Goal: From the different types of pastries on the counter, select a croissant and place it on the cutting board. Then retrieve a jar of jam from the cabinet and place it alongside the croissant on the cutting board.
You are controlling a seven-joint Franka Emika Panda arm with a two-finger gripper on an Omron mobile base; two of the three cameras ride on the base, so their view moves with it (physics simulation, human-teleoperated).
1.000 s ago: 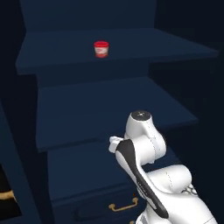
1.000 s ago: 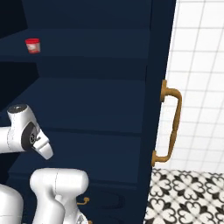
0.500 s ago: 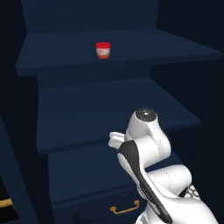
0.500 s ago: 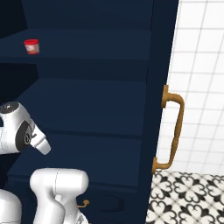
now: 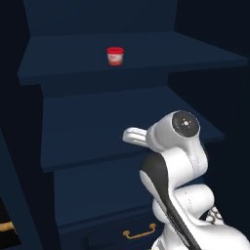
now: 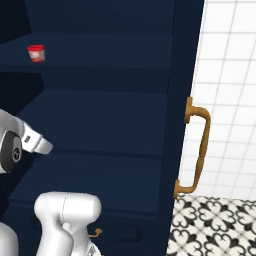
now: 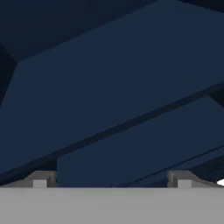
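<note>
**Upper part of both base views: jar on the top shelf, hand not yet up to it**

Jar [image 5: 115, 55] stands upright, alone, on the cabinet [image 5: 97, 127] top shelf, near its front edge, so a straight reach should do. Arm is folded low, at the level of the middle shelf. Gripper [image 7: 112, 178] shows its tips spread wide at the bottom of the hand view, nothing between them; it faces slanted navy shelving, presumably readied for the jar's width. Drawer handle [image 5: 139, 233] lower centre, untouched.
</note>
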